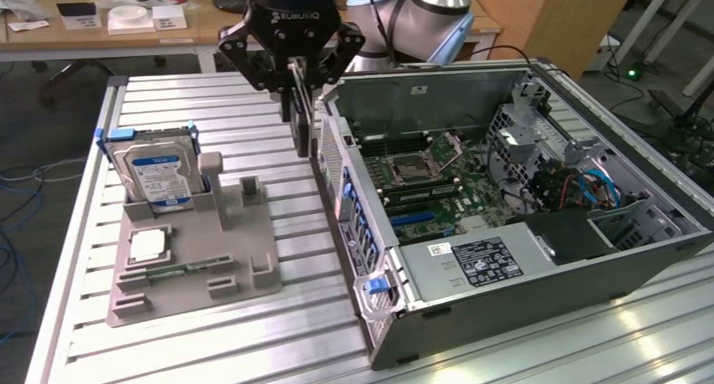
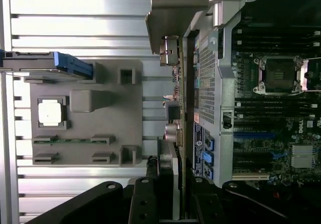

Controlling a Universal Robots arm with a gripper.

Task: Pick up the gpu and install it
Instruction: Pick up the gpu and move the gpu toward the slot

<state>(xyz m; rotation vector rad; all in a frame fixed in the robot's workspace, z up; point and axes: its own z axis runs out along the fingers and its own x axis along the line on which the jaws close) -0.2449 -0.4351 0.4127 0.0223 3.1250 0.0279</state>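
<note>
The slatted tabletop (image 1: 167, 99) carries everything beneath the tool (image 1: 297, 108), and its grooves likely serve to keep the fixtures in place. The open computer case (image 1: 536, 304) lies on its side just beside the tool, toward the exterior view's right. Its panel is off, so the motherboard (image 1: 446, 196) faces upward, within reach from above. On the tool's other side, and lower, sits a grey holder tray (image 1: 190, 258). It props a blue-labelled hard drive (image 1: 156, 175) upright in a slot, presumably so each part can be gripped by its edges.

The tool's fingers are pressed together on the gpu (image 1: 301, 137), pinching its upper edge so the card hangs straight down below them. The wrist view shows the card edge-on, with its connector ports and metal bracket (image 2: 173, 18) showing. The gpu is off the tray, in the air above the tabletop, close against the case's perforated rear wall (image 1: 334, 162) and not yet over the motherboard. Holding it vertical looks suited to lowering it into a slot.

A square processor chip (image 1: 149, 246) and a narrow memory stick (image 2: 70, 140) rest in the tray, well apart from the tool.
</note>
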